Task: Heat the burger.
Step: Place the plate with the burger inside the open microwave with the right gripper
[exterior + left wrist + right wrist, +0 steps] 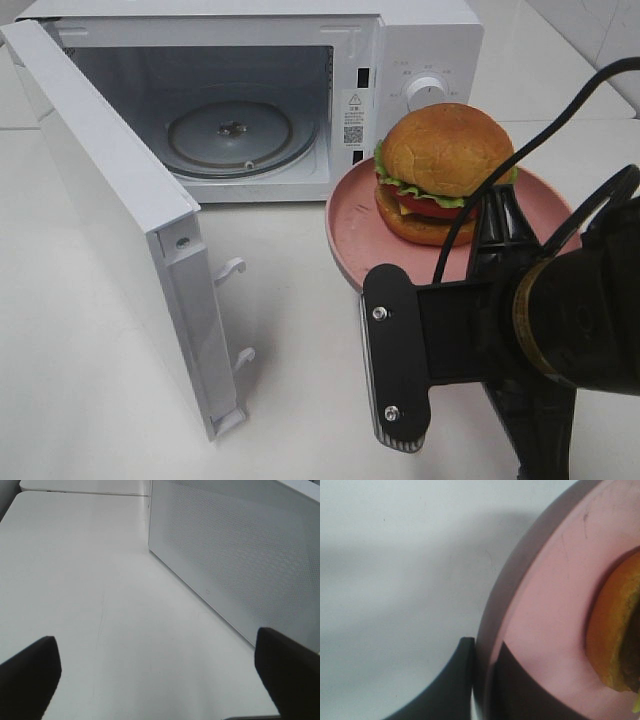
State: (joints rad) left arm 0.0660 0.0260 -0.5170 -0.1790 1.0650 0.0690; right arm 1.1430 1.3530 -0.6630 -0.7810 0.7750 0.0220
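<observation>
The burger (445, 150), with a golden bun, lettuce, tomato and cheese, sits on a pink plate (350, 225) in front of the white microwave's (420, 50) control panel. My right gripper (495, 230) is shut on the plate's near rim. In the right wrist view my gripper (482, 650) pinches the pink rim (555, 605), one finger over it and one under, with the bun's edge (615, 630) beside it. The left gripper (160, 675) is open and empty over bare table beside the microwave's perforated door. It is out of the exterior view.
The microwave door (110, 200) stands wide open and swung out to the left, with two latch hooks (232, 268) on its edge. The glass turntable (230, 135) inside carries nothing. A round dial (427, 92) sits on the panel. A black cable (540, 130) arcs over the plate.
</observation>
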